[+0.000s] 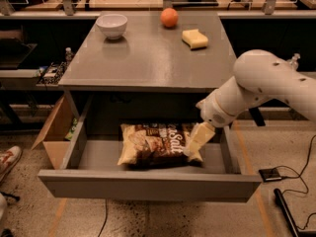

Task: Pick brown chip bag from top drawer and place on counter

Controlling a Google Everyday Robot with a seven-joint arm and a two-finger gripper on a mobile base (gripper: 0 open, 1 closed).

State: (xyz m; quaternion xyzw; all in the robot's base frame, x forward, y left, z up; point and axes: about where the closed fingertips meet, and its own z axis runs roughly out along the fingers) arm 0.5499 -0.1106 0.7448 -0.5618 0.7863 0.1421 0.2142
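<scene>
The brown chip bag (155,144) lies flat in the open top drawer (148,184), tan and dark brown with white lettering ending "Salt". My gripper (196,141) hangs from the white arm, coming in from the right, and sits over the bag's right end, still above the drawer. The grey counter (148,58) is above the drawer, behind the gripper.
On the counter stand a white bowl (111,24) at the back left, an orange (169,17) at the back middle and a yellow sponge (195,38) at the back right. A cardboard box (52,137) sits left of the drawer. A cluttered bench runs behind.
</scene>
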